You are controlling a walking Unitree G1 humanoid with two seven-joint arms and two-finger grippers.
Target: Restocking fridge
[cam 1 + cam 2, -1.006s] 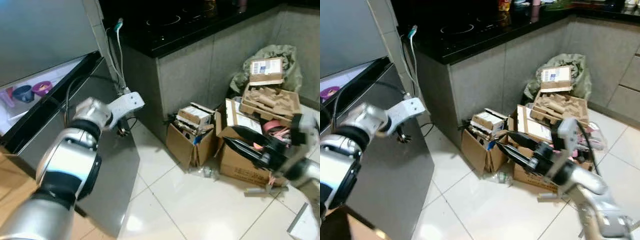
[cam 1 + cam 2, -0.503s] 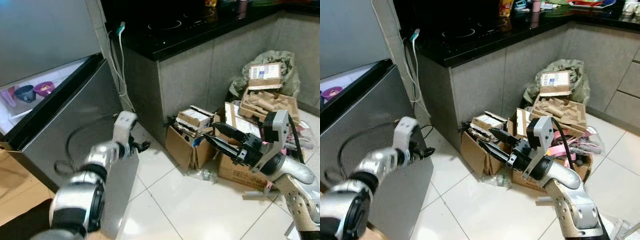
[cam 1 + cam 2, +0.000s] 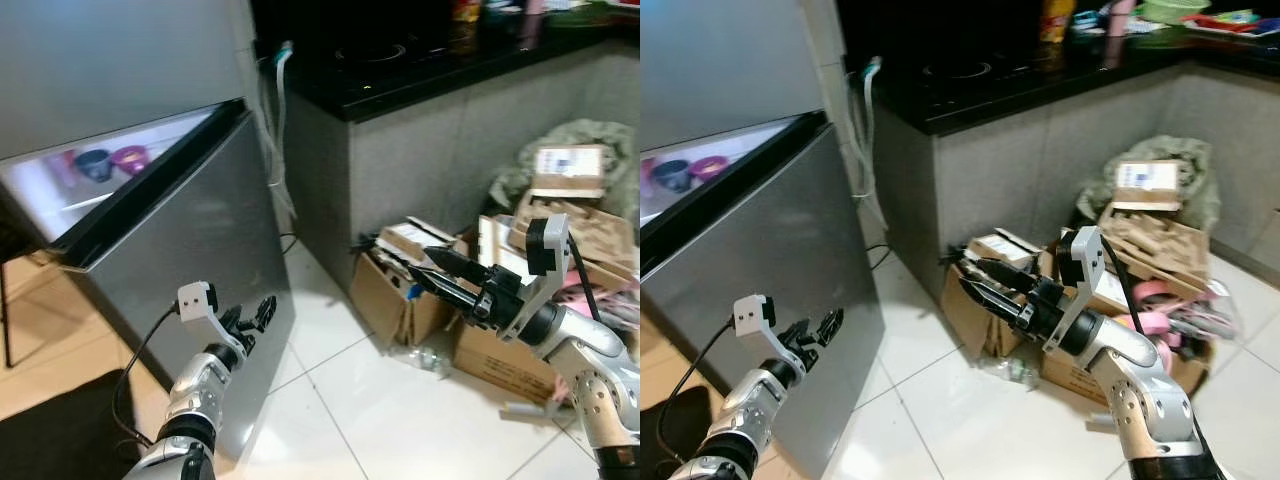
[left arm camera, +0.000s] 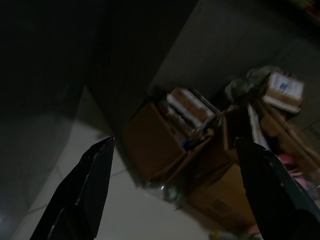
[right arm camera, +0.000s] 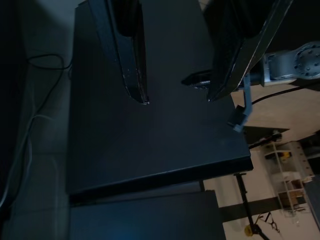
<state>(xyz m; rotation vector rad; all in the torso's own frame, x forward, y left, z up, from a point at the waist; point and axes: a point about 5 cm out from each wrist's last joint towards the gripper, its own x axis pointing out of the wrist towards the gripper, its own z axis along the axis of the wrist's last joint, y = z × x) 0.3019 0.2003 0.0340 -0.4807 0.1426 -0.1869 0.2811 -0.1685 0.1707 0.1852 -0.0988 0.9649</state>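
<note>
Black-fingered left end effector (image 3: 250, 318), fingers parted and holding nothing, sits low against the near face of the fridge door (image 3: 190, 250). The right end effector (image 3: 985, 280), likewise parted and empty, points leftward toward the same door from mid-floor. The steel door stands ajar, its long upper edge running from near left to far right; bowls (image 3: 110, 160) show on the lit shelf behind. The left arm is the nearer to the door. Cardboard boxes (image 3: 400, 290) lie at the right, below the dark counter (image 3: 420, 75); their contents are probably packaging, though blur prevents certainty.
</note>
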